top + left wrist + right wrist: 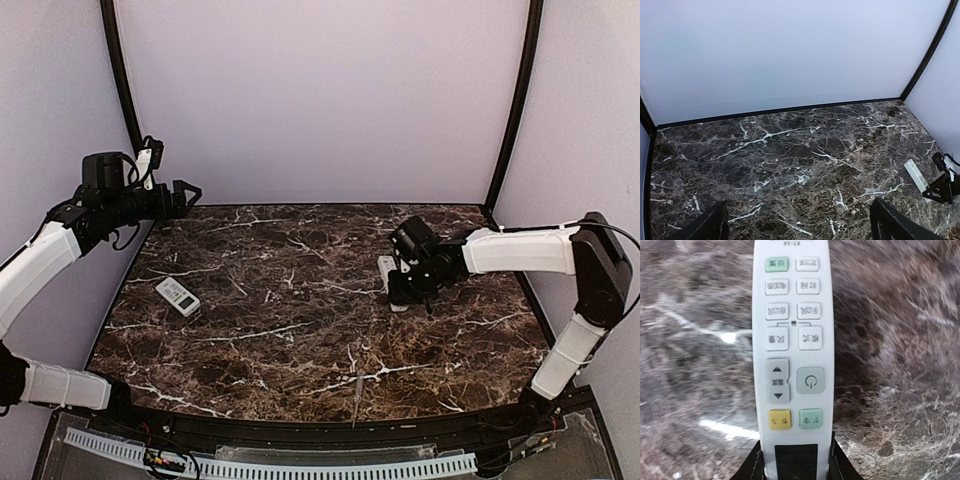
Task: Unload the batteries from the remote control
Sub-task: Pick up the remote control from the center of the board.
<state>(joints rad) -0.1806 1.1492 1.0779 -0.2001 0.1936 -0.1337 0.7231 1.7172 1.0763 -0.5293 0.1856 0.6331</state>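
Two remotes: white remote [792,355] lies buttons-up inside the right pincer [796,447]; second remote [178,297] lies well to its left.
Grip: fingers hug both long edges, grasping the display end.
Batteries: unseen, likely inside, underneath.
Advice: lift squarely, turn it over for the cover.
Left pincer [183,195]: released, raised, well apart.
Around: only marble table [300,330] beside the pincer.

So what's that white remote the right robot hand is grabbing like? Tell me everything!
The white remote control is long, slim, smooth plastic, buttons facing up: white ones with Chinese labels, one pale green, a grey up-down rocker, a grey power button, then yellow and green, and a dark display window. The right gripper holds its display end, black fingers against both sides, over the marble table.
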